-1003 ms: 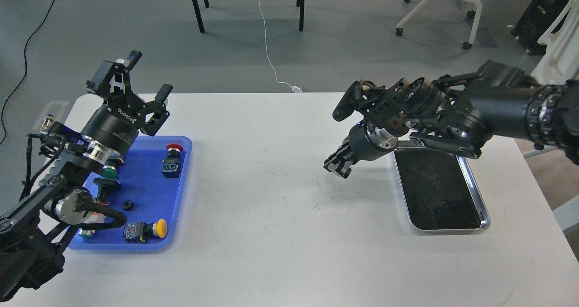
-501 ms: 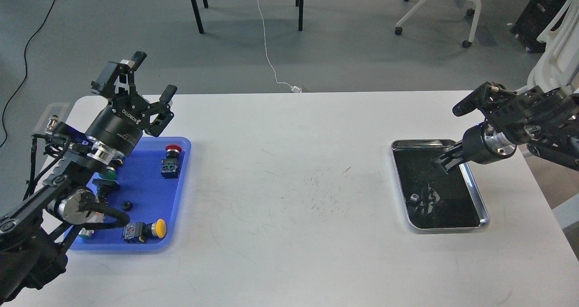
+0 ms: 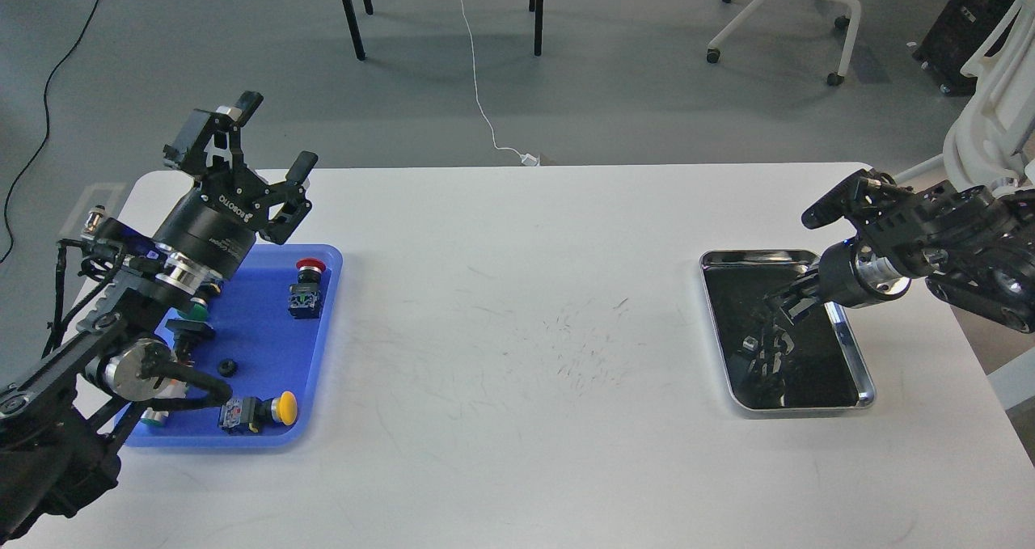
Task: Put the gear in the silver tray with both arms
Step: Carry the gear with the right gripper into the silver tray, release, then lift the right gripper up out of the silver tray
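Note:
The silver tray (image 3: 852, 347) lies at the right of the white table, its dark floor full of reflections. My right gripper (image 3: 788, 306) hangs low over the tray's far half and points down-left. Its dark fingers merge with the tray floor, so I cannot tell whether they hold anything. A small pale glint (image 3: 750, 343) shows on the tray floor; I cannot tell if it is a part or a reflection. My left gripper (image 3: 275, 135) is open and empty, raised above the far-left corner of the blue tray (image 3: 323, 323). A small black gear-like part (image 3: 229, 366) lies in the blue tray.
The blue tray also holds push-button switches: a red one (image 3: 310, 268) with a block (image 3: 304, 300), a yellow one (image 3: 283, 408) and a green one (image 3: 194, 310). My left arm's elbow covers the tray's left side. Chairs and cables are on the floor beyond.
My right arm swung from the table's middle to over the silver tray, and its gripper has since shifted slightly left and lower. My left gripper has barely moved.

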Action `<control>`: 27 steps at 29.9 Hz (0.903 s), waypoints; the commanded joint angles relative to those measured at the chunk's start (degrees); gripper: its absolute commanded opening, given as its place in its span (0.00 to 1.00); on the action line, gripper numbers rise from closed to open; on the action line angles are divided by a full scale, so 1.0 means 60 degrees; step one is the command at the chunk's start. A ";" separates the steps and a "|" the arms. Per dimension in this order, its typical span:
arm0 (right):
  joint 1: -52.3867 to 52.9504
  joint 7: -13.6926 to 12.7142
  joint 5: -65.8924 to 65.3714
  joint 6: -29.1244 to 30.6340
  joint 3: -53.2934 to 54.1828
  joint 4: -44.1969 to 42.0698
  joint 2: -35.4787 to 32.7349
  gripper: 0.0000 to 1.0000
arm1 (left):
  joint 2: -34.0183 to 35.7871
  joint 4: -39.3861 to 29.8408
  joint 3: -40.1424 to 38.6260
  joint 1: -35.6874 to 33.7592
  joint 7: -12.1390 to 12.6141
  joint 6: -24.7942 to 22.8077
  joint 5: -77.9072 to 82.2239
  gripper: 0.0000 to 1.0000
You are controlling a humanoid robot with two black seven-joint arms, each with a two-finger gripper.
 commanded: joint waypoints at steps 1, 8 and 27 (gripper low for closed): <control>-0.0121 -0.0001 0.0000 0.0001 0.0000 -0.0068 0.0066 0.22 | 0.0026 0.0001 -0.0010 0.0000 -0.0001 -0.0004 0.0006 0.99; -0.0151 -0.0001 0.0014 -0.0014 0.0015 -0.0053 0.0066 0.24 | 0.0026 0.0001 0.0005 0.0000 -0.0001 0.0011 0.0006 0.99; -0.0573 -0.0001 0.2892 0.0031 0.4493 0.2009 -0.2247 0.96 | 0.0187 0.0001 0.0005 0.0000 -0.0001 -0.0004 0.0021 0.99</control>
